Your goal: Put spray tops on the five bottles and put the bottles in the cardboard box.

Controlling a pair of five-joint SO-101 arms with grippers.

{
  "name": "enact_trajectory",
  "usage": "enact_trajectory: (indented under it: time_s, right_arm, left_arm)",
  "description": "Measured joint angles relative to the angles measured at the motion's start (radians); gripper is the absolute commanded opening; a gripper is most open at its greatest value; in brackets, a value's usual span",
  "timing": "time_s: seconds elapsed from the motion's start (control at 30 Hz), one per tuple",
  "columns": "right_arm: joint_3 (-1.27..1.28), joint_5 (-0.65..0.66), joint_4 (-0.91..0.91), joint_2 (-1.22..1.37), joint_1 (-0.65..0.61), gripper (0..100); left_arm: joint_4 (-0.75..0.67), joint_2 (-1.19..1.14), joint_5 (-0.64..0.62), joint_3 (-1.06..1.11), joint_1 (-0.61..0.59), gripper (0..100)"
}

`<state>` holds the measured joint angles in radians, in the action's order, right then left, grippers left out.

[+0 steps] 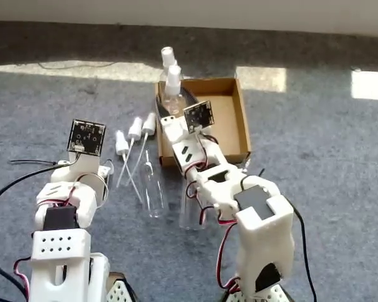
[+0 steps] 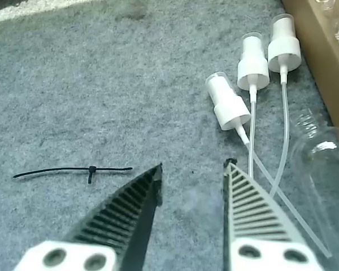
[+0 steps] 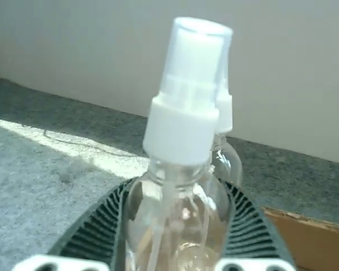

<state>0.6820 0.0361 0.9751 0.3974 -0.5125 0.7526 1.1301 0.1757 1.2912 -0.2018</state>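
My right gripper (image 3: pixel 181 226) is shut on a clear bottle (image 3: pixel 178 214) with a white spray top (image 3: pixel 186 90), held upright at the far left corner of the cardboard box (image 1: pixel 236 116). A second capped bottle (image 3: pixel 225 152) stands just behind it. In the high view the held bottle (image 1: pixel 174 94) and the other one (image 1: pixel 168 60) rise one behind the other. Three loose spray tops (image 2: pixel 229 104), (image 2: pixel 253 62), (image 2: pixel 285 42) lie on the carpet ahead of my open left gripper (image 2: pixel 194 169). Two uncapped bottles (image 1: pixel 152 185), (image 1: pixel 192 211) lie between the arms.
A black cable tie (image 2: pixel 73 169) lies on the grey carpet beside my left gripper. The long dip tubes (image 2: pixel 279 141) of the spray tops stretch toward the lying bottle (image 2: pixel 322 152). The box wall (image 2: pixel 322 51) stands just beyond the tops. The box holds clear bottles.
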Motion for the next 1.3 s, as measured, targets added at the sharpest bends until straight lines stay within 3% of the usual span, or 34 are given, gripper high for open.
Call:
enact_trajectory:
  time_s: [1.3]
  right_arm:
    - [0.0, -0.021, 0.003, 0.0, 0.0, 10.8]
  left_arm:
    - [0.0, 0.0, 0.0, 0.0, 0.0, 17]
